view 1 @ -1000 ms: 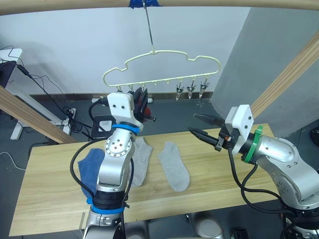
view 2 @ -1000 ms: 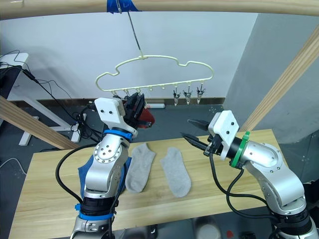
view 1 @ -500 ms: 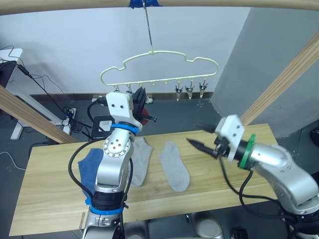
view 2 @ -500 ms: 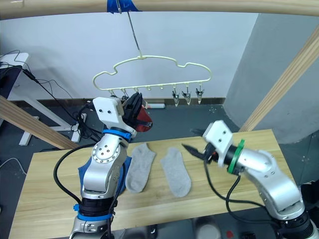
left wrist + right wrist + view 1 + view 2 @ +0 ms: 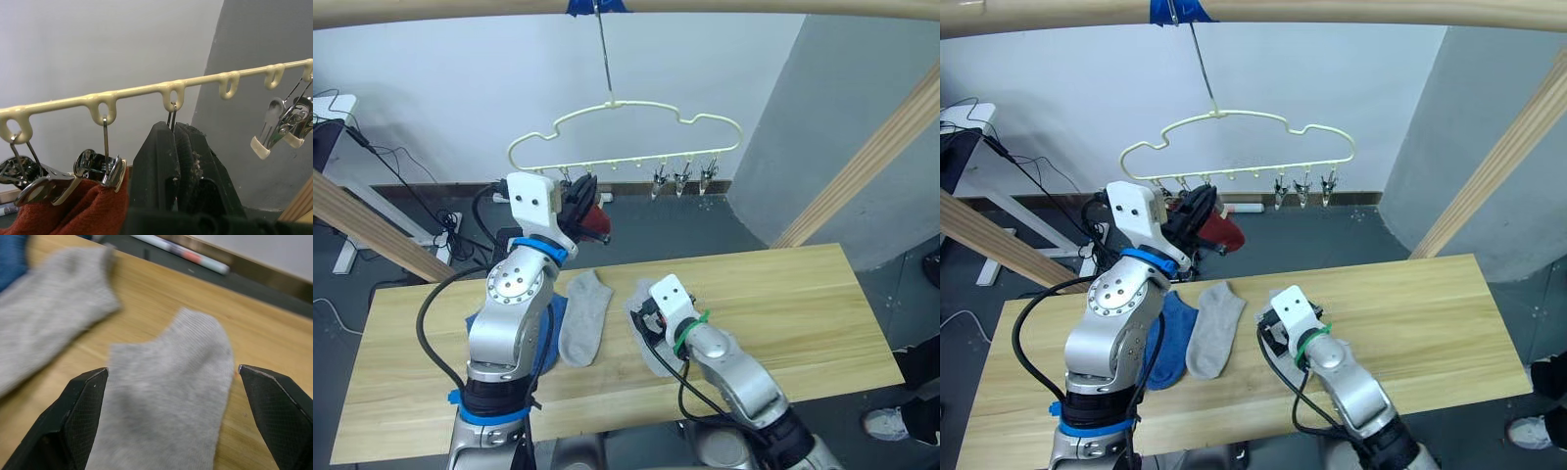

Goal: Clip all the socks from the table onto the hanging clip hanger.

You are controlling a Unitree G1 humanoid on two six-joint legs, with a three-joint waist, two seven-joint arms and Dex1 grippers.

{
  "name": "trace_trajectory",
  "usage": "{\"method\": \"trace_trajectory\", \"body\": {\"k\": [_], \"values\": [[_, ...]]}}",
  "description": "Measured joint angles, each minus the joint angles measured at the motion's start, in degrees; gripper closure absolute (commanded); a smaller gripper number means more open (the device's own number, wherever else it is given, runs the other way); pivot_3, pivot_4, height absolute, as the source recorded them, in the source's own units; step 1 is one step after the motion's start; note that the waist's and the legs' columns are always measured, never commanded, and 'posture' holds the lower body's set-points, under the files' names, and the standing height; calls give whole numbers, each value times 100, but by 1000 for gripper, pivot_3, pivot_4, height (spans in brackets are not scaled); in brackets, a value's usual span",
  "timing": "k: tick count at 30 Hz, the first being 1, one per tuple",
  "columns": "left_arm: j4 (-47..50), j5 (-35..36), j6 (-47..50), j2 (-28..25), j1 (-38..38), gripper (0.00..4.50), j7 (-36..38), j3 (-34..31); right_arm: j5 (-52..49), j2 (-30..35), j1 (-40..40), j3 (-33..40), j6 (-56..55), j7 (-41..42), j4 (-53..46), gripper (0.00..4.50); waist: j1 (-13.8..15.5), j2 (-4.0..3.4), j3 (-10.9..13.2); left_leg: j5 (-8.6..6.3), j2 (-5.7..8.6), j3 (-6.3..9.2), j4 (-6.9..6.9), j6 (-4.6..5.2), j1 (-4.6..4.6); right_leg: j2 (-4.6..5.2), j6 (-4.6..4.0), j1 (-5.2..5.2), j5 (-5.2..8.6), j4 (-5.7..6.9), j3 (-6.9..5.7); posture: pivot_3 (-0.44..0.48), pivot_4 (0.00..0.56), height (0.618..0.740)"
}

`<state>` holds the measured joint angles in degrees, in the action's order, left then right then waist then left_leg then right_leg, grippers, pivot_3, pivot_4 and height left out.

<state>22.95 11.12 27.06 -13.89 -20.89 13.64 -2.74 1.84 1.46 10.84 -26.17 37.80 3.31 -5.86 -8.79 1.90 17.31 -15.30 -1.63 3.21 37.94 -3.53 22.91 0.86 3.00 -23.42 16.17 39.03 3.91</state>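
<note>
Straddling a grey sock (image 5: 166, 396), the right end effector (image 5: 171, 382) gapes wide (empty).

The table (image 5: 783, 304) carries two grey socks (image 5: 582, 315) and a blue sock (image 5: 1167, 338).

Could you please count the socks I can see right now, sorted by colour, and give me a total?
Rust red socks: 1, hanging from the clips of the clip hanger.
Light grey socks: 2, both lying on the table.
Blue socks: 1 visible patch, partly behind the left arm.
Total: 4
</note>
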Motion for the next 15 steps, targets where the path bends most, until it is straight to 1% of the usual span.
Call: {"method": "trace_trajectory", "body": {"k": [7, 10, 15], "values": [[118, 68, 117, -52, 43, 4500, 67, -4, 148, -418, -120, 202, -145, -217, 507, 32, 65, -1, 0, 0, -1, -1, -2, 0, -1, -1, 0, -1, 0, 0, 0, -195, 313, 740], [118, 108, 128, -52, 43, 4500, 74, -5, 150, -446, -145, 207, -244, -200, 581, 568, 69, -1, 0, 0, 0, 0, 0, 0, -1, -1, 0, 0, 0, 1, 0, -195, 313, 740], [118, 182, 145, -76, 43, 4500, 106, -6, 159, -429, -276, 226, -402, -94, 612, 2282, 69, -1, 0, 0, 0, 0, -2, 0, -2, -2, 0, 0, 0, 0, -1, -196, 307, 740]]}}
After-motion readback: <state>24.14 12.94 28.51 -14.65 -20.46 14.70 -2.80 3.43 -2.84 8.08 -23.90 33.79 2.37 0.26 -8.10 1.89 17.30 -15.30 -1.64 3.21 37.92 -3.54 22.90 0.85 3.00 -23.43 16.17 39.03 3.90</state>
